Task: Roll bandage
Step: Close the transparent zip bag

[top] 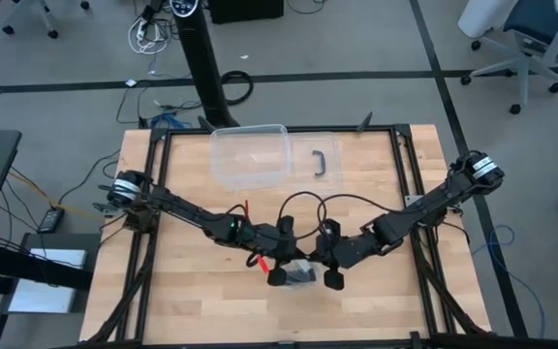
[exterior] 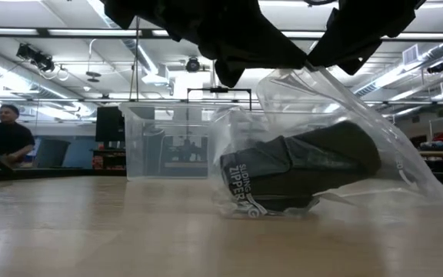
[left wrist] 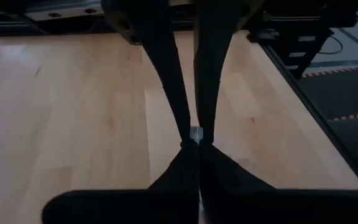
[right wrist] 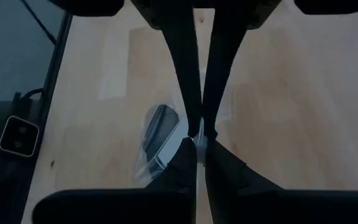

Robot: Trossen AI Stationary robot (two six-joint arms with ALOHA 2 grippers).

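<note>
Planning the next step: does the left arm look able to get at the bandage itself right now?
Probably not. The bandage lies inside the clear plastic bag, whose film surrounds it. The left gripper and right gripper both pinch the bag, so the left's shut fingers meet plastic.

Bandage (exterior: 298, 173) inside plastic bag (exterior: 344, 115), bag resting on desk (top: 201, 301) near its front middle. Left end effector (top: 277, 276) just left of bag, right end effector (top: 334, 278) just right, both above it at bag's top. Clear box (top: 250, 155) behind, toward desk's rear; handle (top: 324, 161) just right of box.
</note>
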